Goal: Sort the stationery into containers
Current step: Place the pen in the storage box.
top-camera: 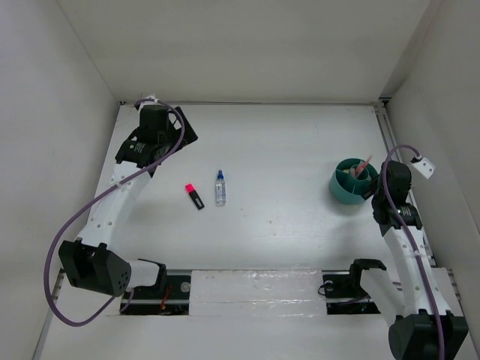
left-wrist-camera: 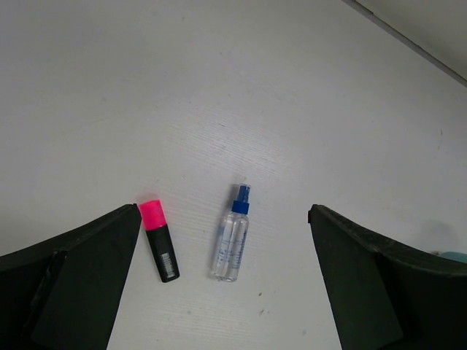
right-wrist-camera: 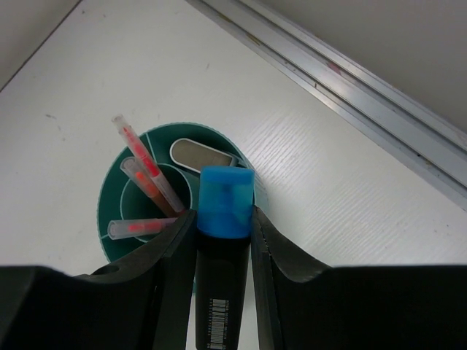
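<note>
Hovering over the far left of the desk (top-camera: 285,150), the left pincer (left-wrist-camera: 224,213) has its jaws spread wide and nothing between them. In its wrist view two things lie flat on the desk ahead of it, apart from the fingers. The pink-capped marker (left-wrist-camera: 159,240) lies close to the left finger (left-wrist-camera: 73,284), its long axis running away from the camera with the cap at the far end, tipped slightly left. Just beside it on the right, the clear bottle (left-wrist-camera: 231,244) lies tipped slightly right, blue cap also at the far end, roughly midway between the fingers. At the right side stands the teal cup (top-camera: 347,196), with salmon pencils (right-wrist-camera: 146,175) leaning in its compartments. The right pincer (right-wrist-camera: 222,219) is closed on the blue-capped marker (right-wrist-camera: 225,200), which runs lengthwise between the fingers, cap jutting past the tips over the cup's near rim.
</note>
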Available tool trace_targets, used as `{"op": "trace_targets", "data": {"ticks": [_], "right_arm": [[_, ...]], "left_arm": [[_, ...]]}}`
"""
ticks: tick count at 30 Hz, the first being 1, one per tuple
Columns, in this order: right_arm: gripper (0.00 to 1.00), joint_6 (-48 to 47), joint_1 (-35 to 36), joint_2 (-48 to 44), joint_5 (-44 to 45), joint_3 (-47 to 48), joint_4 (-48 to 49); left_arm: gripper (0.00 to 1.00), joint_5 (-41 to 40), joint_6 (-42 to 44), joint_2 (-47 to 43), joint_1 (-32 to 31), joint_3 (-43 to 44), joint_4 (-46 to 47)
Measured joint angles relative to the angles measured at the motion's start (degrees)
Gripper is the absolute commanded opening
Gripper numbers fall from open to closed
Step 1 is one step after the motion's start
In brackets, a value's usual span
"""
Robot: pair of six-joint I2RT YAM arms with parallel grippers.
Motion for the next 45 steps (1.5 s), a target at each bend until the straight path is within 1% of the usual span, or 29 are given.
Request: {"op": "trace_targets", "data": {"ticks": [15,37,40,45], "right_arm": [[0.00,-2.1,-0.7,0.0,-3.0,0.0,3.3],[0.00,-3.0,-0.7,-0.1,-5.2,-0.1,3.7],[0.00,-2.9,-0.7,-0.6,-6.6,-1.2,3.7],[0.00,-3.0,-0.7,-0.9,-11.4,-3.1,4.2]], "left_arm": [[1.00,0.0,0.4,0.0,0.0,0.0,0.1],[1.00,0.0,0.6,0.0,0.0,0.0,0.1],[1.00,0.0,0.6,0.0,0.0,0.0,0.1],[1.00,0.0,0.6,0.0,0.0,0.0,0.1]]}}
